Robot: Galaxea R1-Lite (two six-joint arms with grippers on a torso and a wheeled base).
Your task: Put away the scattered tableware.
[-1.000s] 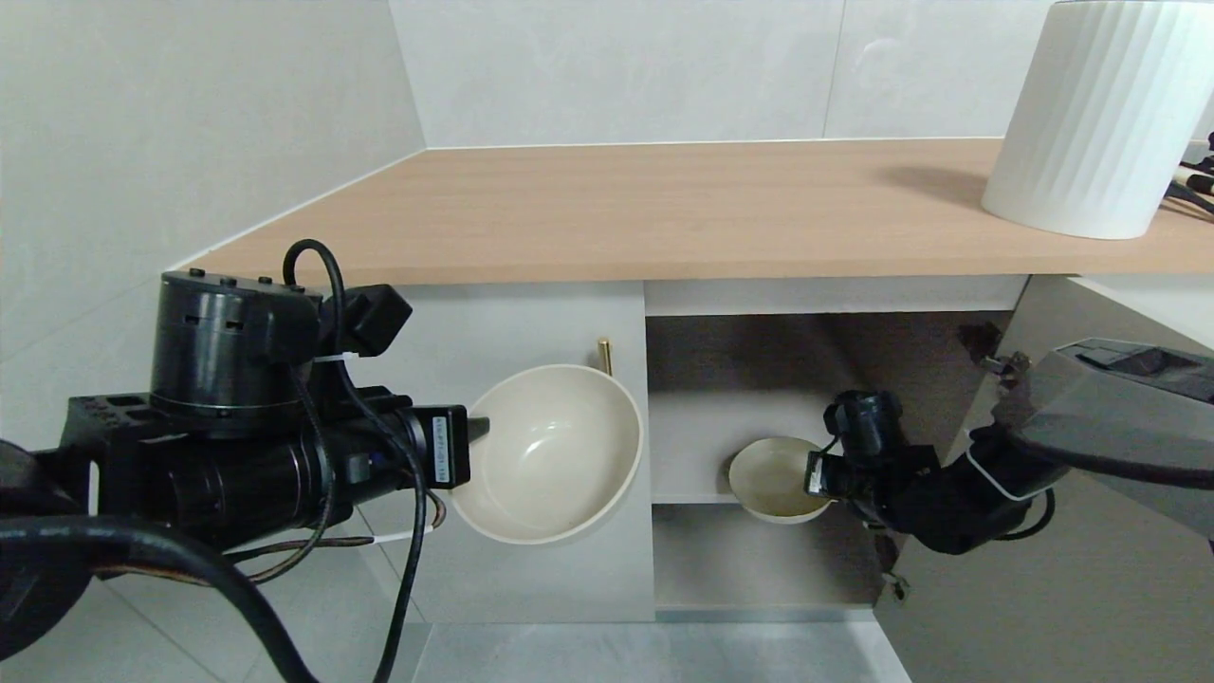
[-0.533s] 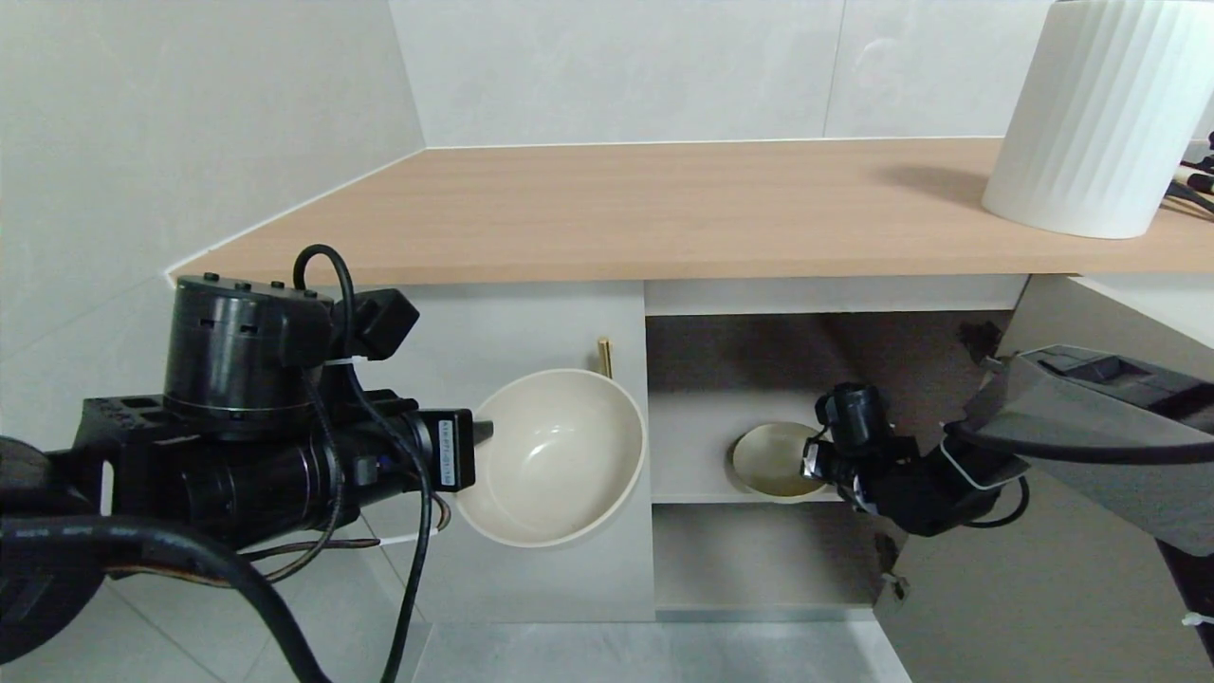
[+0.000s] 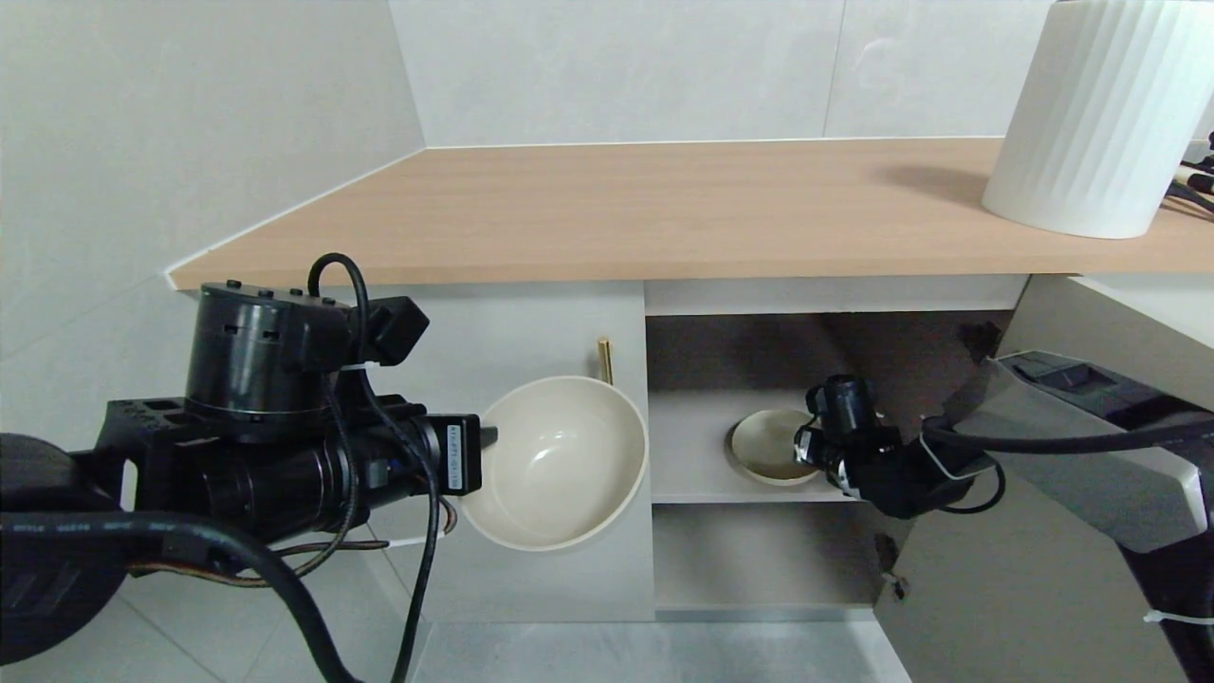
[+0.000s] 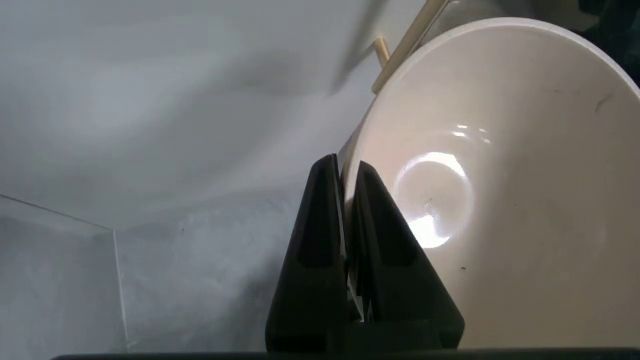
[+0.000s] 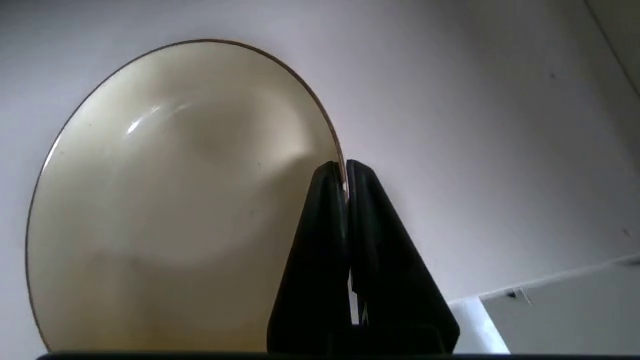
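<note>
left jaws pinch the bowl (image 3: 555, 465) rim, held clear, while right jaws at 3 o'clock pinch the dish (image 3: 763, 444) to rest it on the shelf (image 3: 692, 446).

Head: high up, facing forward and down, mid-range on the cabinet (image 3: 759, 351).
Left wrist: just behind left gripper (image 4: 342, 168), close on large bowl (image 4: 500, 170).
Right wrist: just behind right gripper (image 5: 344, 172), close on small bowl (image 5: 170, 200).
Shared: head also covers both bowls.

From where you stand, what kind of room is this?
Likely a kitchen: a wooden countertop against tiled walls, an open cabinet below, a large bowl and a small bowl.
</note>
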